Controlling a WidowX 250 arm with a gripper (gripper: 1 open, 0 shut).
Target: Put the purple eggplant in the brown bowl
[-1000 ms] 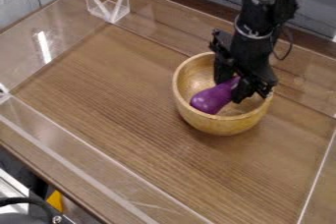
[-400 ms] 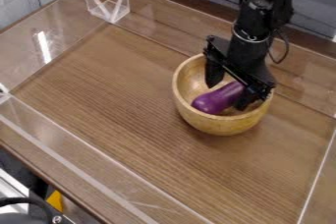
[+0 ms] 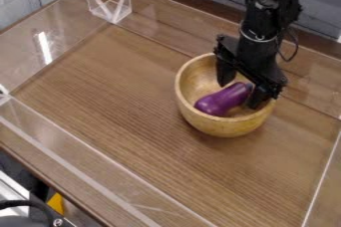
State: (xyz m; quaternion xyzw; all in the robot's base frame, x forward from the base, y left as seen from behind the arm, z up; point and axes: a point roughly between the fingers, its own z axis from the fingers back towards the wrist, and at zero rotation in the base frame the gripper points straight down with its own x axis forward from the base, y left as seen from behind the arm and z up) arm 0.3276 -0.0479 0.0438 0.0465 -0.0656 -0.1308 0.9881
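Note:
The purple eggplant [image 3: 222,99] lies inside the brown bowl [image 3: 200,117], on the tan floor of the bowl across its middle. The bowl stands on the wooden table right of centre. My gripper [image 3: 248,76] reaches down inside the bowl, black fingers pointing down and spread apart, open with nothing between them. The eggplant's right end sits right below the fingertips; its stem cap is hidden from this angle.
A clear acrylic wall [image 3: 80,171] rings the wooden table [image 3: 107,82], with a folded clear bracket [image 3: 110,4] at the back left. The dark arm [image 3: 270,7] rises from the gripper at the upper right.
The jaws opened and let go of the eggplant, which settled flatter into the bowl. The gripper has lifted slightly above it.

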